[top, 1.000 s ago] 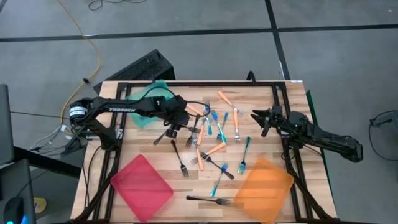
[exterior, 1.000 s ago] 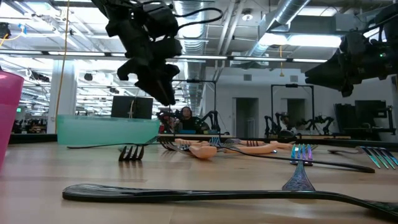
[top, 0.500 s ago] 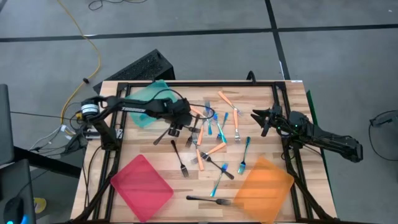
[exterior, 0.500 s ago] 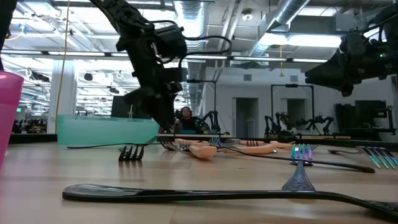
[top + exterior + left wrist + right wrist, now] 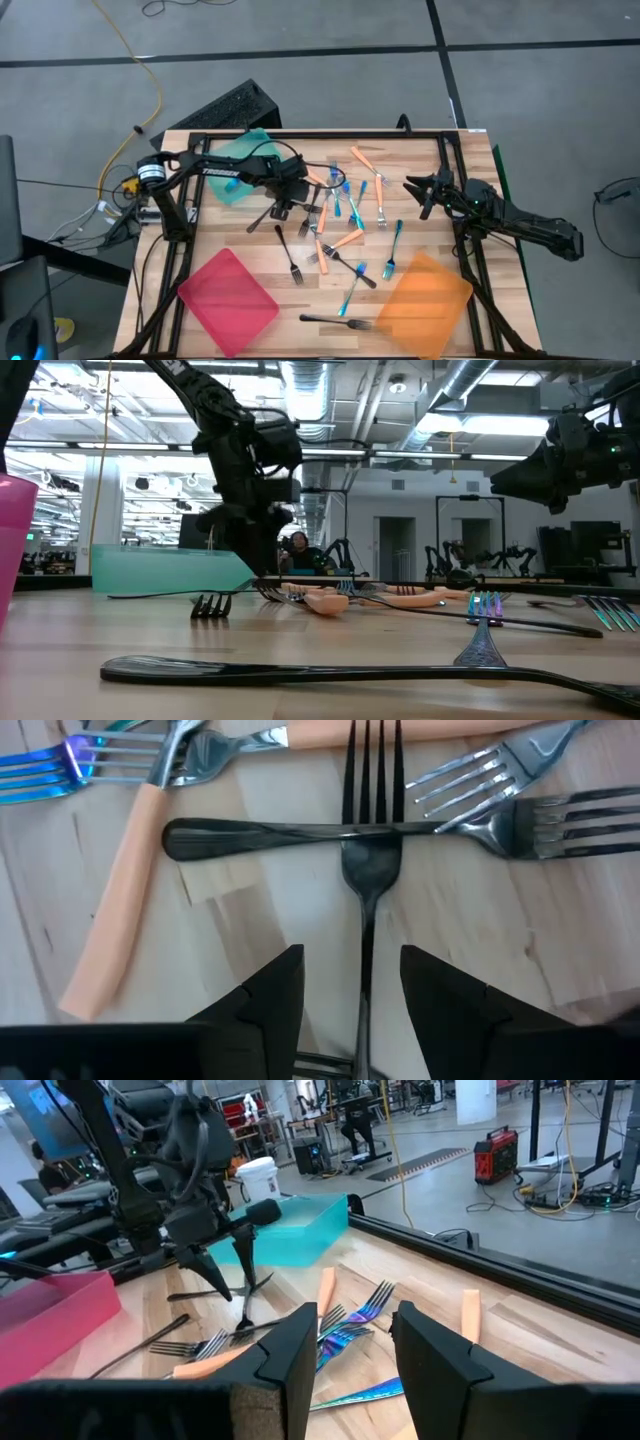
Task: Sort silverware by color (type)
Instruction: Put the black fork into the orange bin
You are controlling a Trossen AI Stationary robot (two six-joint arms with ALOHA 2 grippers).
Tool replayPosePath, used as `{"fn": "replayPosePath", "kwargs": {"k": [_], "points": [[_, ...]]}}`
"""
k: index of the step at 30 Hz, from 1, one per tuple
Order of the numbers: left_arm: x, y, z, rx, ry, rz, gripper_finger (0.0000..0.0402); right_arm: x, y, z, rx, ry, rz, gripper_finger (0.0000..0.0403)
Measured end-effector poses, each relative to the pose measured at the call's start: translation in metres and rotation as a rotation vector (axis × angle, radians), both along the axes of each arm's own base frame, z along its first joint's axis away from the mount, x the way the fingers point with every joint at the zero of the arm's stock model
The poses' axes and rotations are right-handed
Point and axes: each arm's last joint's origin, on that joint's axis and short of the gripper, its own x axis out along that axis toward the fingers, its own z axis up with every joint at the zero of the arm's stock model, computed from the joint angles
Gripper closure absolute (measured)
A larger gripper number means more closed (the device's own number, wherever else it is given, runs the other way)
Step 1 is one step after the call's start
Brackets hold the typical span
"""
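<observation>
Left pincer [image 5: 283, 208] low at the bench's ten o'clock, fingers parted; right pincer [image 5: 413, 190] raised at three o'clock, parted.

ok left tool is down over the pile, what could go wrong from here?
1. The left tool is open astride a black fork that crosses another black fork; lifting one may drag or flick the other.
2. An orange-handled fork lies right beside the left tool's fingers; closing could nudge it.
3. The right tool waits open at the pile's far edge, so the arms could crowd each other if both reach in.
</observation>
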Motion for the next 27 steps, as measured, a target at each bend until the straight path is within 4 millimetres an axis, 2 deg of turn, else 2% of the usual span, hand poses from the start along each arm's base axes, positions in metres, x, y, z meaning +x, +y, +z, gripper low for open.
{"fn": "replayPosePath", "kwargs": {"k": [6,13,17,23,27], "points": [[0.0,0.002,-0.02,-0.022,0.086,-0.007,0.025,0.0,0.0,0.0,-0.001,0.0,-0.001,0.0248],[0.001,0.002,-0.026,-0.034,0.106,0.0,0.0259,0.0,0.0,0.0,0.013,-0.007,-0.003,0.0248],[0.0,0.003,-0.027,-0.038,0.113,0.015,0.0295,0.0,0.0,0.0,0.013,-0.007,-0.003,0.0248],[0.0,0.002,-0.028,-0.034,0.122,0.022,0.0387,0.0,0.0,0.0,0.013,-0.007,-0.003,0.0248],[0.001,0.003,-0.028,-0.025,0.111,0.05,0.0397,0.0,0.0,0.0,0.013,-0.007,-0.003,0.0248]]}}
